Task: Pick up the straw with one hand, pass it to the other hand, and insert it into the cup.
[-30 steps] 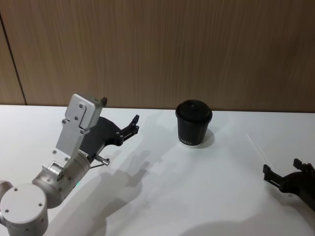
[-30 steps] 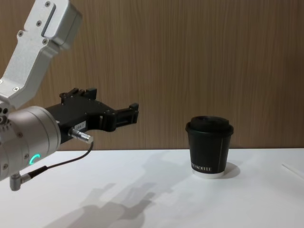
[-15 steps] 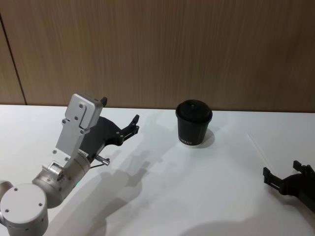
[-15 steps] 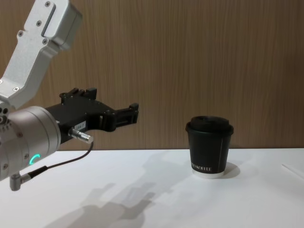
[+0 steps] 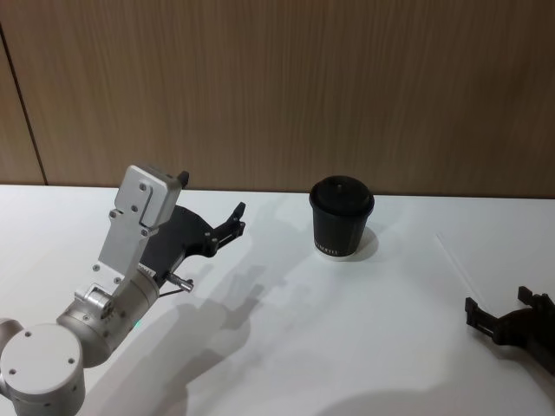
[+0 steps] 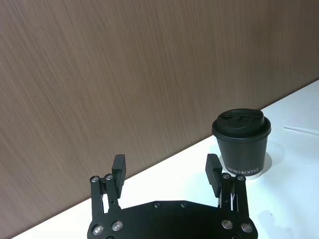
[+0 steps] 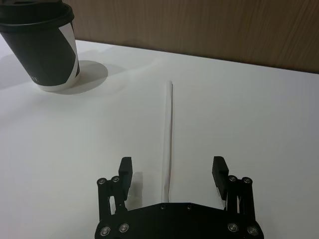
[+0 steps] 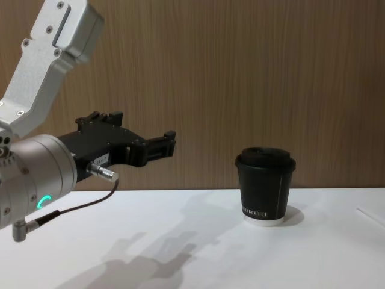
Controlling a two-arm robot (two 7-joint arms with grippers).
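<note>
The thin white straw (image 5: 455, 260) lies flat on the white table, right of the cup (image 5: 341, 217), a black lidded paper cup standing upright near the wall. My right gripper (image 5: 499, 302) hovers open at the straw's near end. In the right wrist view the straw (image 7: 168, 139) runs between the fingers of the right gripper (image 7: 172, 164), untouched. My left gripper (image 5: 238, 219), on the silver wrist with the green ring, is held open in the air left of the cup and holds nothing. The left wrist view shows the left gripper (image 6: 165, 164) pointing toward the wall.
A wood-panelled wall (image 5: 347, 87) closes off the back of the table (image 5: 286, 347). A dark cable (image 8: 72, 208) hangs from the left wrist. The left arm casts shadows on the table's middle.
The right gripper has shifted slightly toward the lower edge of the head view. The left arm, the cup and the straw have not moved.
</note>
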